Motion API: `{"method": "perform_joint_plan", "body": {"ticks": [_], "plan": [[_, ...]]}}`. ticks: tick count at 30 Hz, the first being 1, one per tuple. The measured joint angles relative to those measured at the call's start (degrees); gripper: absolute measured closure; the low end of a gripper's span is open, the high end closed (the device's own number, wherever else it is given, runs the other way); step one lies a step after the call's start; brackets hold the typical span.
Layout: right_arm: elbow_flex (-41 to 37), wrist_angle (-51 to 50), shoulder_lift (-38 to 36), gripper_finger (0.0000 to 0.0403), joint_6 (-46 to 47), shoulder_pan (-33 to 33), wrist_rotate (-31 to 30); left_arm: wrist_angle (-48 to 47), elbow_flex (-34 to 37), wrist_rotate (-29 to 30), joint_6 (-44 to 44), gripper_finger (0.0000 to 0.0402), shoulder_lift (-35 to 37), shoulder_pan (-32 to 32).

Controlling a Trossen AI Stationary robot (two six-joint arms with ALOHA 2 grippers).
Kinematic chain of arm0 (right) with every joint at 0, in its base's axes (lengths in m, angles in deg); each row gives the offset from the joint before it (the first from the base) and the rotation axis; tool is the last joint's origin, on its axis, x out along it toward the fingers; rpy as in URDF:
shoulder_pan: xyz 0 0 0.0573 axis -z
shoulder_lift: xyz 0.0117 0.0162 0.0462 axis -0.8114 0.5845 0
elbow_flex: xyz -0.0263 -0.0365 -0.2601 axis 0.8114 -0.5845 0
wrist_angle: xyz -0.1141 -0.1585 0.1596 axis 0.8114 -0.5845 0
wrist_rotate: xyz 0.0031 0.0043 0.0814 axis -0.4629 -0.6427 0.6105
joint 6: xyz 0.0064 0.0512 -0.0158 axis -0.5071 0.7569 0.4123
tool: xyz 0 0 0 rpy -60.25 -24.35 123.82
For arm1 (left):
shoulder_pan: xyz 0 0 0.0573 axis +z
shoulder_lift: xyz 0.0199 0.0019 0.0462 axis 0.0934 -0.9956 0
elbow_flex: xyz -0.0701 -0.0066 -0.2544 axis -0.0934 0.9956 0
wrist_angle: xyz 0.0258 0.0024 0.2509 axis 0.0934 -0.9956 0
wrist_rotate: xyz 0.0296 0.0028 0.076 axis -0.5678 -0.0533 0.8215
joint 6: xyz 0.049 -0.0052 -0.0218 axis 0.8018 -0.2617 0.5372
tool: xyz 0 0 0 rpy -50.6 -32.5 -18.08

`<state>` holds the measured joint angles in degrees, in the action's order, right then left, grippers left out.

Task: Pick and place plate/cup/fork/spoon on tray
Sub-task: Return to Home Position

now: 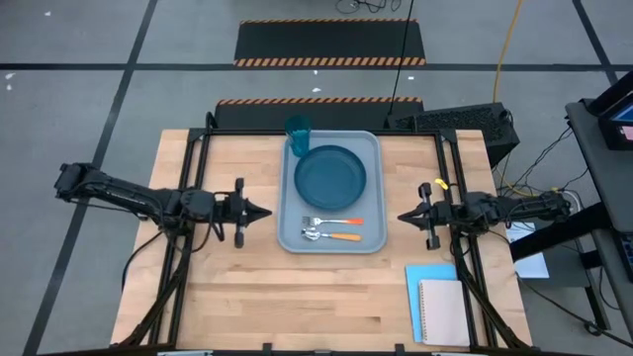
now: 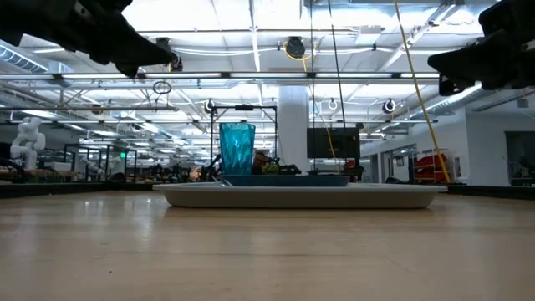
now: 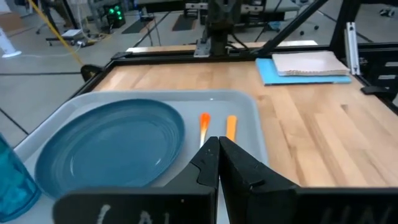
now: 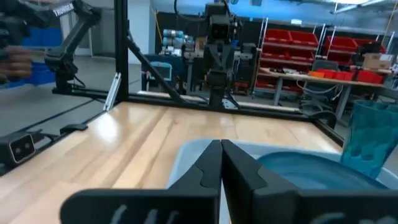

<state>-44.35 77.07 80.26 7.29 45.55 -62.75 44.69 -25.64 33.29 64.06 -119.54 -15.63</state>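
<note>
Both sets of jaws are closed on nothing: the left gripper [image 1: 265,211] hangs just off the tray's left edge and the right gripper [image 1: 404,217] just off its right edge, each pointing inward and lifted clear of the bench [image 1: 247,297]. Between them the tray [image 1: 373,178] already carries everything: the plate [image 1: 330,176] in the middle, the cup [image 1: 299,130] upright at the far left corner touching or nearly touching the plate's rim, and the fork [image 1: 334,222] and spoon [image 1: 332,235] lying side by side along the near edge. The task looks finished, so the main risk is in retreat: a low sweep inward by either arm could clip the tray rim and slide it, or knock over the light cup. From table height the cutlery is hidden behind the rim, and only the arms' dark undersides show. Whether the cup stands fully inside the rim is hard to tell. A blue sheet [image 1: 415,282] and notebook [image 1: 444,312] lie overlapping.
</note>
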Motion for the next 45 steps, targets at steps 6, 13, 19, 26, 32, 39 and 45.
{"method": "perform_joint_plan", "body": {"ticks": [6, 13, 19, 26, 32, 39, 45], "plan": [[0.0, -3.1, 0.2, 0.0403, -0.2, 0.0, 0.0, -0.3, 0.0, 0.0, 0.7, 0.0392, 1.0, -0.8], [0.0, -0.6, 0.6, 0.0403, -0.3, 0.0, -0.2, 5.8, 5.4, -0.6, 2.8, 0.0392, 3.5, -0.9], [-0.1, 2.7, 0.7, 0.0403, -0.2, 0.0, -0.4, 9.2, 9.6, -1.5, 4.9, 0.0392, 8.7, -0.8], [-0.1, 2.8, 0.7, 0.0403, -0.2, 0.0, -0.4, 9.1, 11.9, -6.4, 7.7, 0.0392, 14.3, 0.4], [-0.1, 2.9, 0.7, 0.0403, -0.2, 0.0, -0.3, 7.6, 12.0, -8.4, 9.2, 0.0392, 15.9, 1.8], [-0.1, 2.9, 0.7, 0.0403, -0.2, 0.0, -0.3, 6.0, 12.0, -8.9, 8.6, 0.0392, 15.9, 2.9], [-0.1, 3.0, 0.7, 0.0403, -0.2, 0.0, -0.3, 6.0, 12.0, -10.4, 7.9, 0.0392, 15.9, 2.9]]}}
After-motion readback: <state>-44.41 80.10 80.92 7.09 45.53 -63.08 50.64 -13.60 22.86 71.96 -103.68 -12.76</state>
